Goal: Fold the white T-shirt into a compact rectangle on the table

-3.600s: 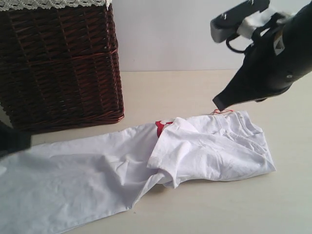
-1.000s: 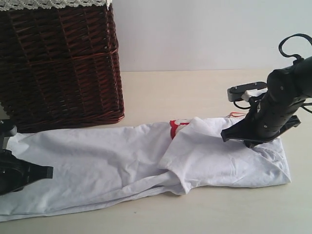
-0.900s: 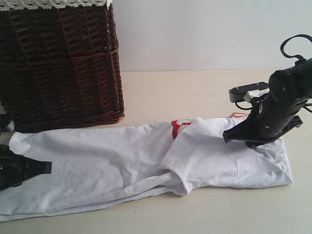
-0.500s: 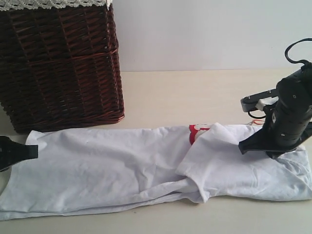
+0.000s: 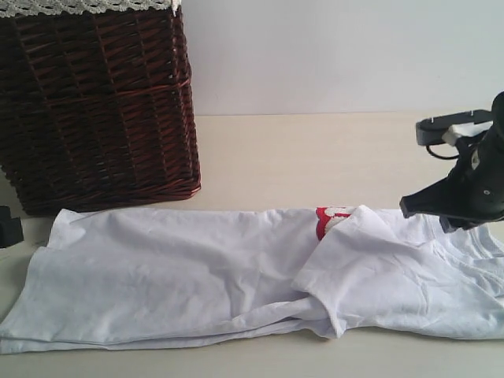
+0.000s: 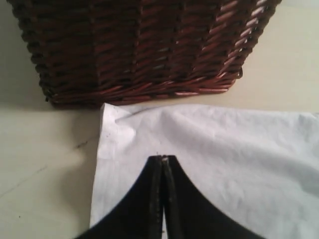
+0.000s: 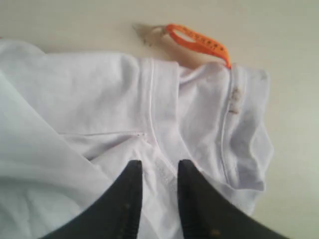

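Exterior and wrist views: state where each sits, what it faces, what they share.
Exterior: off the arms, looking across the table at wicker basket, white T-shirt, right tool.
Left wrist: on the left arm, over the shut left tool toward T-shirt edge and basket.
Right wrist: on the right arm, over its open tool onto collar and orange tag.
Shared: T-shirt in all.

- The basket is dark brown wicker with reddish strands in a tight woven pattern.
- A white lace trim runs along the basket's top.
- The shirt in front of the basket is plain white.
- A patch of lettering on the shirt is red with white.
- The tag at the shirt's collar is bright orange.
- The table under the basket is pale cream with faint grain and a few dark specks.
- The wall behind the basket is plain pale grey.
- The left gripper and right gripper are black.
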You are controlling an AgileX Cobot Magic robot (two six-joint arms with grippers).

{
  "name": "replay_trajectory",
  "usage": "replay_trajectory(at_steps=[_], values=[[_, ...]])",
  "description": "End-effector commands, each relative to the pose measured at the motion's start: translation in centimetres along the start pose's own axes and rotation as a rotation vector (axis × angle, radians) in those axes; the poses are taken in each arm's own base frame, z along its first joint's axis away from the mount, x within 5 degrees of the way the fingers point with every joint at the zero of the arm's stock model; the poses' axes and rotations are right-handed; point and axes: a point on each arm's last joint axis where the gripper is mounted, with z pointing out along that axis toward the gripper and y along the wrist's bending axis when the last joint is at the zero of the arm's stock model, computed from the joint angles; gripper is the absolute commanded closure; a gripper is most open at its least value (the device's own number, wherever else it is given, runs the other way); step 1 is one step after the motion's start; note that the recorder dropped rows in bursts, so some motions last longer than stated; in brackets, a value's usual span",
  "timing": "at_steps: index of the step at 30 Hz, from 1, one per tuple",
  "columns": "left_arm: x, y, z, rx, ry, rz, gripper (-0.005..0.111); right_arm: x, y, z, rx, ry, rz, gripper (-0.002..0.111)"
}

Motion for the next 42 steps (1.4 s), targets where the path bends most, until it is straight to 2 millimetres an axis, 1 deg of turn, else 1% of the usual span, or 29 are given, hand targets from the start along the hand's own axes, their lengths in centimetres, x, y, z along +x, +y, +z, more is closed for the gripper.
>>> replay_trajectory(at_steps=[1,4,5,7,10,12,13,15,17,19,21,23,26,30,31,34,36,39,42], values=[[-0.1,0.2,-1.3,0.004,-0.087,-0.030,0.107,-0.4,-0.4,-2.7,-0.023,-0.095,0.031,0.064],[0.3,0.3,-1.3,0.005,-0.075,-0.119,0.106,-0.3,-0.5,-3.7,-0.030,-0.106,0.033,0.057],[0.5,0.3,-1.2,0.005,-0.060,-0.129,0.102,-0.2,-0.4,-3.8,-0.038,-0.104,0.028,0.056],[1.0,0.2,-1.3,0.011,-0.001,-0.127,0.091,-0.1,-0.3,-4.0,-0.057,-0.103,0.032,0.055],[1.3,0.1,-2.2,0.031,0.010,-0.111,0.068,-0.2,0.0,-4.4,-0.100,-0.118,0.033,0.055],[1.3,0.1,-3.3,0.048,-0.050,-0.110,0.059,-0.3,0.3,-4.8,-0.133,-0.146,0.035,0.055],[1.3,0.1,-3.9,0.056,-0.083,-0.110,0.058,-0.4,0.3,-5.0,-0.143,-0.160,0.038,0.055],[1.0,0.1,-5.4,0.081,-0.175,-0.110,0.060,-0.6,0.5,-5.2,-0.162,-0.181,0.037,0.055],[0.9,0.1,-6.9,0.106,-0.260,-0.109,0.066,-0.6,0.6,-5.2,-0.174,-0.187,0.036,0.055],[1.0,0.1,-8.3,0.132,-0.340,-0.113,0.077,-0.7,0.6,-5.2,-0.178,-0.191,0.041,0.055],[1.4,0.2,-9.9,0.163,-0.434,-0.111,0.092,-0.7,0.7,-5.2,-0.187,-0.191,0.052,0.056],[1.9,0.3,-10.9,0.184,-0.498,-0.110,0.107,-0.7,0.7,-5.2,-0.188,-0.192,0.046,0.057],[2.7,0.5,-12.0,0.209,-0.577,-0.107,0.107,-0.6,0.7,-5.2,-0.188,-0.184,0.045,0.059],[3.5,0.6,-13.2,0.242,-0.623,-0.098,0.107,-0.5,0.7,-5.2,-0.182,-0.175,0.038,0.060],[3.6,0.6,-13.3,0.246,-0.629,-0.091,0.107,-0.4,0.4,-5.1,-0.162,-0.167,0.028,0.060],[3.6,0.6,-13.4,0.236,-0.639,-0.064,0.107,-0.1,-1.4,-4.9,-0.055,-0.125,0.074,0.059],[3.5,0.6,-13.4,0.229,-0.654,-0.051,0.107,0.0,-2.0,-4.8,-0.038,-0.109,0.090,0.059],[3.8,0.7,-13.1,0.222,-0.647,-0.042,0.107,0.0,-1.5,-4.8,-0.082,-0.107,0.057,0.059],[4.5,0.8,-12.0,0.238,-0.586,-0.130,0.107,-0.2,-0.5,-5.0,-0.178,-0.127,0.039,0.059]])
